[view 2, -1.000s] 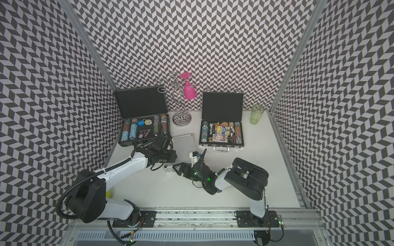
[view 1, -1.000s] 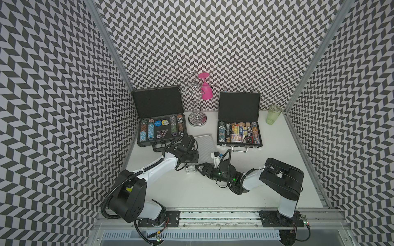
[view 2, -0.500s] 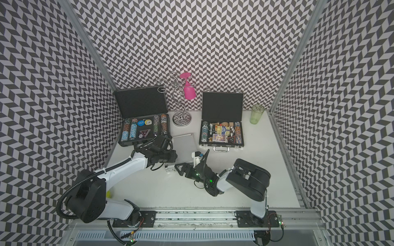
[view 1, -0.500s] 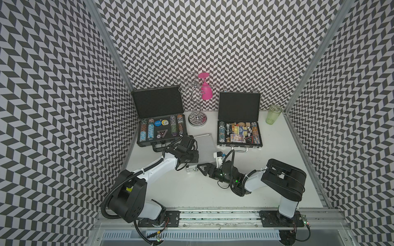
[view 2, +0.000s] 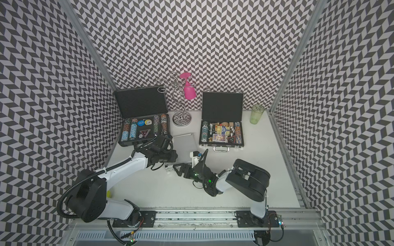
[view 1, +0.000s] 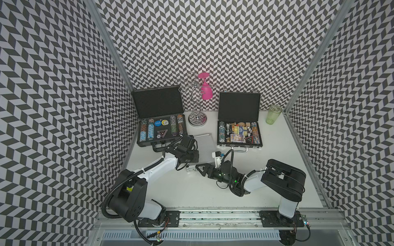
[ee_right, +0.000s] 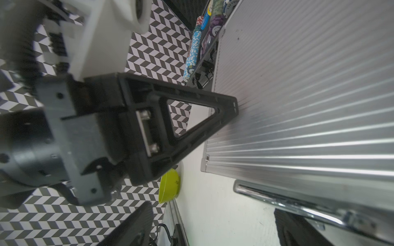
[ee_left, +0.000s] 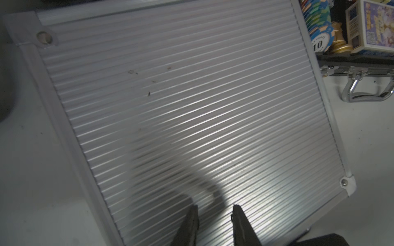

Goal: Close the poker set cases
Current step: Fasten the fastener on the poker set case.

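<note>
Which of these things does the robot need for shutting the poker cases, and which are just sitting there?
For the job: silver case, lid down; dark-grey case, open; black case, open.
Just lying about: pink glass, metal rack, green cup, yellow bowl.

walls: black-white chevron (three sides) | table: white | front rail: aluminium

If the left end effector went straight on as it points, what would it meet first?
The ribbed silver case: the left end effector points onto its lid, apparently almost touching already.
</note>
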Available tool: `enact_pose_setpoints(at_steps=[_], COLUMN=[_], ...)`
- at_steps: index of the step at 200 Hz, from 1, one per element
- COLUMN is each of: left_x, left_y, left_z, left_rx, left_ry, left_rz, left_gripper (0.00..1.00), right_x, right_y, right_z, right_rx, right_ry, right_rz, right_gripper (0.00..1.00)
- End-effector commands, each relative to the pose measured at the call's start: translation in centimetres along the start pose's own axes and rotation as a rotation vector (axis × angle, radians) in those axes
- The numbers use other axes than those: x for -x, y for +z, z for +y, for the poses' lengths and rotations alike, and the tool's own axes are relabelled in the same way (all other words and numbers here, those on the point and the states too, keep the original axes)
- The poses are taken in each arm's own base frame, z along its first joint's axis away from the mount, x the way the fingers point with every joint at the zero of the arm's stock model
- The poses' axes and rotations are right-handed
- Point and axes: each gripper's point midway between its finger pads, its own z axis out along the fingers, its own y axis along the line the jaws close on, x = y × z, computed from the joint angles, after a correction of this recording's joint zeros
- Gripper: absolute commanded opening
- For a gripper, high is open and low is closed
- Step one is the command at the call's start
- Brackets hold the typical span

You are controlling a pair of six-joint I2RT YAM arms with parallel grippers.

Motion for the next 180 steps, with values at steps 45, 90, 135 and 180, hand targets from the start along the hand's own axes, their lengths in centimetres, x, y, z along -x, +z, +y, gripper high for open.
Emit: enact_pose_setpoints(at_steps=[45,90,135,180], left_x=[-4.1,-3.8,-3.7,-3.7], left_y=[1.0,0.9,0.9,0.9], left_z=[0.8,0.8,0.8,0.9], left_rx=[0.015,0.016,0.018,0.022], left_ry=[-0.007,-0.014,-0.019,-0.023], left_rz=[0.154,0.148,0.145,0.146], left_gripper=[0.3,0.3,0.3,0.3], right_x=[3.4,2.1,1.3,0.9], right_y=[0.1,-0.6,-1.0,-1.1], right_z=[3.0,0.5,-0.6,-1.0], right_rx=[0.087,0.009,-0.003,-0.016], right_ry=[-0.011,0.014,0.036,0.036], right_rz=[-0.135,-0.089,-0.066,-0.052], right_gripper=[0.9,0.9,0.89,0.89])
